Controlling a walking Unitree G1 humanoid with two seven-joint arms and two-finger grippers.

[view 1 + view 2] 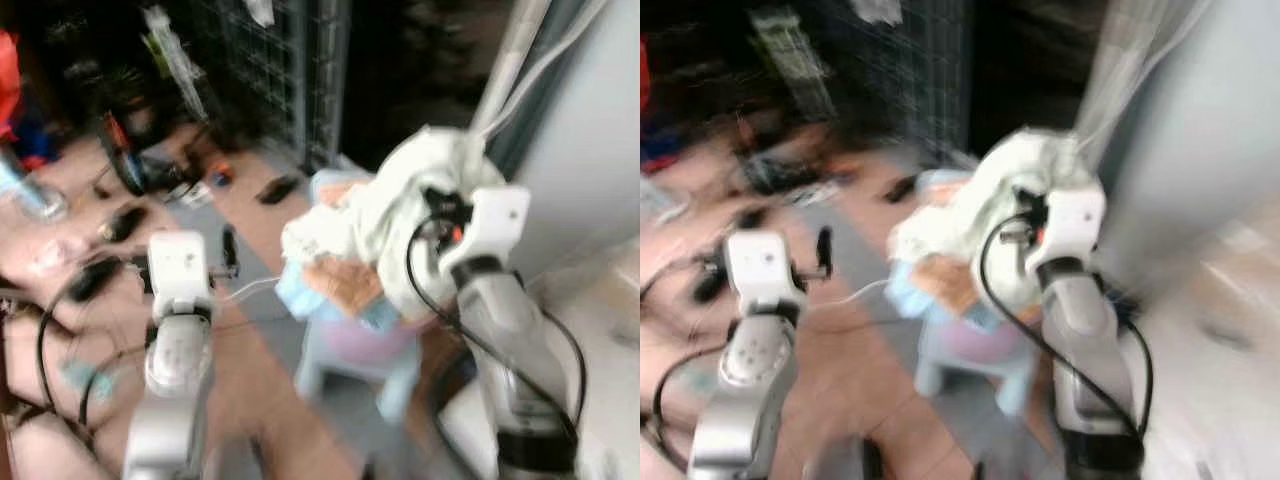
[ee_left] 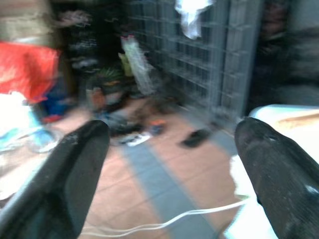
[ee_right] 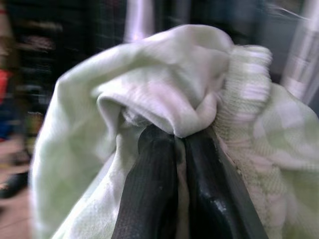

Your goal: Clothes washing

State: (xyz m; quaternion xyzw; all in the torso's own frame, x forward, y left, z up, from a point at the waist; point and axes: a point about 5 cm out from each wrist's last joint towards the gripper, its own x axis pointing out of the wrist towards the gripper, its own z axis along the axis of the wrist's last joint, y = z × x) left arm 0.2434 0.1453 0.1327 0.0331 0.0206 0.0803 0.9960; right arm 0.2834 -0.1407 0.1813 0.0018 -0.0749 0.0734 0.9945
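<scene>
From the head camera you see the right gripper (image 1: pixel 440 215) raised, with a pale green garment (image 1: pixel 400 215) bunched over it above a light blue stool (image 1: pixel 345 365) heaped with clothes (image 1: pixel 335 280). Your left gripper (image 1: pixel 228 250) hangs over the tiled floor (image 1: pixel 250 400). In the left wrist view its fingers (image 2: pixel 75 164) stand wide apart. In the right wrist view the fingers (image 3: pixel 149 189) pinch the garment's cloth.

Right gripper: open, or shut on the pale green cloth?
Shut on it. The right gripper has both black fingers pressed together, pinching a bunched fold of the pale green cloth.
</scene>
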